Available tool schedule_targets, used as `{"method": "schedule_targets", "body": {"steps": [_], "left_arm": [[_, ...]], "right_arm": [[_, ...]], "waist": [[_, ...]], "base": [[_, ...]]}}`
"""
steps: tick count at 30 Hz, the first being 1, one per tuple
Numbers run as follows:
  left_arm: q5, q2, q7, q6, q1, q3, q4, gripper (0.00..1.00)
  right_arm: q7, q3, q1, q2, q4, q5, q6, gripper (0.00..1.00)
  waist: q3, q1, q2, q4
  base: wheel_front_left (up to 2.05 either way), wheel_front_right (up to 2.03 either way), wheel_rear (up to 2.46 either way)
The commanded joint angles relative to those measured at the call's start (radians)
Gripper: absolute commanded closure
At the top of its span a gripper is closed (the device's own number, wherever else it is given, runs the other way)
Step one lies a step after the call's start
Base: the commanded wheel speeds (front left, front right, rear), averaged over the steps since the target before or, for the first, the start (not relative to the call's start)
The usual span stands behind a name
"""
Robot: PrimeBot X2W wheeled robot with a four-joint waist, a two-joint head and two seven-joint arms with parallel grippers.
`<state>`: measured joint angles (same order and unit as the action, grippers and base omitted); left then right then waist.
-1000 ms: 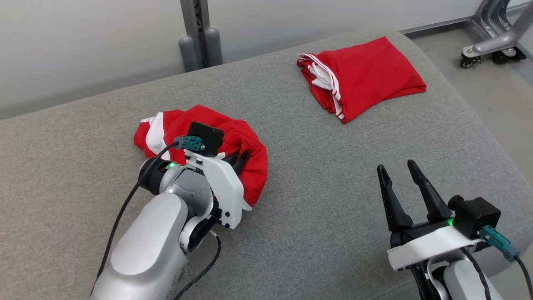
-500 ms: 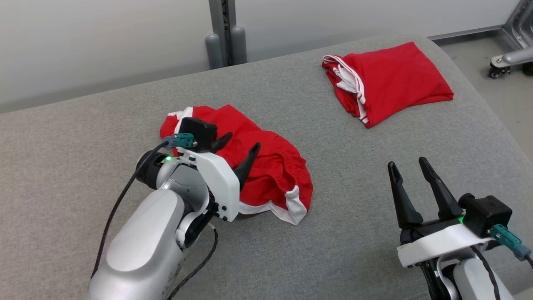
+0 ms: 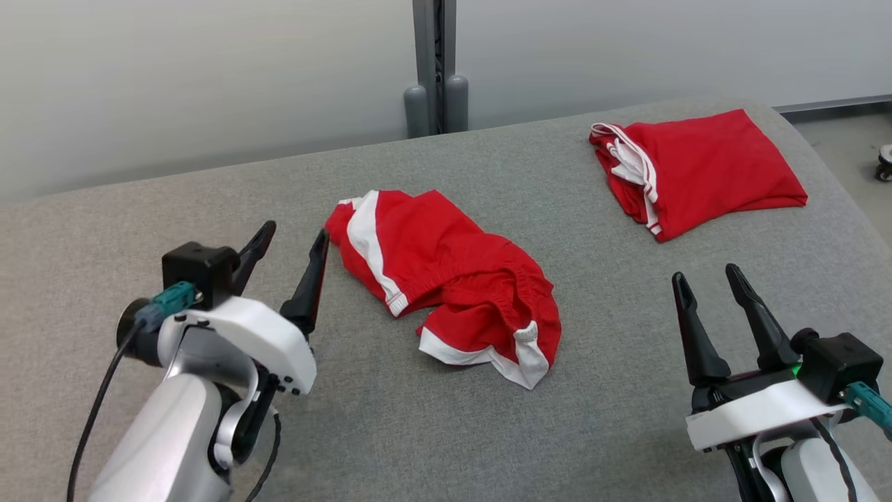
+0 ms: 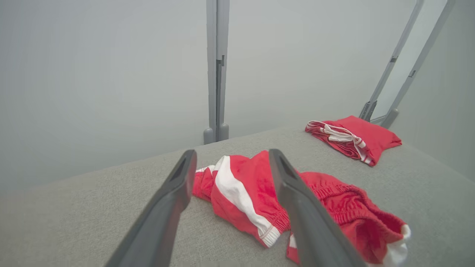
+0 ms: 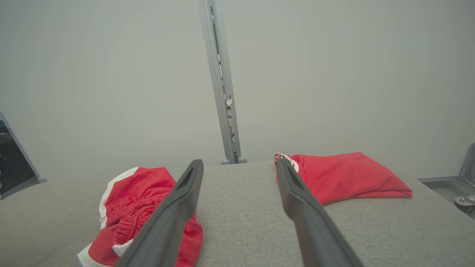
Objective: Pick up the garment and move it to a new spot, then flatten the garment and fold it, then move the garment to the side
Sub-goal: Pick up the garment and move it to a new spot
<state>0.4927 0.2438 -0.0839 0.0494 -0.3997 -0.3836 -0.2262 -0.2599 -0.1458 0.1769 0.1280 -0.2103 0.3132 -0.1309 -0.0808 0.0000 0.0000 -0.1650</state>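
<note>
Right gripper [image 3: 706,275], nearest, lower right: jaws spread, nothing between them, well apart from any cloth. Left gripper [image 3: 295,233], lower left: a second ago it was clenched in the red cloth; now its jaws are released wide and empty, drawn back just left of the garment and not touching it. The head camera swung meanwhile, so most of the shift in the scene is not the things moving. Garment [image 3: 453,279], red shorts with white trim, lies loose and crumpled mid-way across the grey padded surface [image 3: 174,209], waistband bunched. Judgement: the drop at the new spot looks done; flattening comes next, with both arms free. Farther back right, a folded red garment [image 3: 718,167], well apart. Behind it, a grey post [image 3: 435,70] against a pale wall
</note>
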Motion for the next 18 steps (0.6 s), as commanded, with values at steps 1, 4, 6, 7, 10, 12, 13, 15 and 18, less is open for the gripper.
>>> {"method": "schedule_targets", "body": {"steps": [1,4,6,7,10,12,13,15,18], "left_arm": [[0.003,0.012,0.015,0.013,0.033,0.014,0.018,0.00],[0.005,0.030,0.061,0.040,0.089,0.047,0.061,0.00],[0.004,0.039,0.096,0.057,0.133,0.065,0.086,0.00],[0.007,0.044,0.113,0.064,0.152,0.077,0.096,0.00],[0.001,0.057,0.170,0.088,0.207,0.106,0.118,0.00],[-0.016,0.066,0.212,0.098,0.240,0.115,0.134,0.00],[-0.016,0.069,0.228,0.107,0.257,0.124,0.138,0.00],[-0.012,0.067,0.255,0.119,0.287,0.135,0.145,0.00],[-0.006,0.058,0.286,0.132,0.326,0.149,0.157,0.00]], "right_arm": [[-0.004,0.000,-0.011,0.006,0.006,-0.003,0.000,0.00],[-0.004,0.001,-0.022,0.014,0.017,-0.005,0.000,0.00],[-0.004,0.006,-0.027,0.018,0.024,-0.006,0.000,0.00],[-0.004,0.009,-0.029,0.020,0.028,-0.006,0.000,0.00],[-0.004,0.011,-0.042,0.024,0.035,-0.008,0.000,0.00],[-0.004,0.010,-0.044,0.028,0.043,-0.009,0.000,0.00],[-0.004,0.010,-0.044,0.029,0.046,-0.009,0.000,0.00],[-0.004,0.013,-0.050,0.028,0.051,-0.012,0.000,0.00],[-0.004,0.018,-0.063,0.028,0.056,-0.013,0.000,0.00]], "waist": [[0.014,0.0000,0.0000,0.013],[0.029,0.0000,0.0000,0.022],[0.040,0.0000,0.0000,0.029],[0.044,0.0000,0.0000,0.032],[0.057,0.0000,0.0000,0.040],[0.062,0.0000,0.0000,0.044],[0.064,0.0000,0.0000,0.046],[0.068,0.0000,0.0000,0.051],[0.072,0.0000,0.0000,0.058]], "base": [[0.00,0.00,0.00],[0.00,0.00,0.00],[0.00,0.00,0.00],[0.00,0.00,0.00],[0.00,0.00,0.00],[0.00,0.00,0.00],[0.00,0.00,0.00],[0.00,0.00,0.00],[0.00,0.00,0.00]]}}
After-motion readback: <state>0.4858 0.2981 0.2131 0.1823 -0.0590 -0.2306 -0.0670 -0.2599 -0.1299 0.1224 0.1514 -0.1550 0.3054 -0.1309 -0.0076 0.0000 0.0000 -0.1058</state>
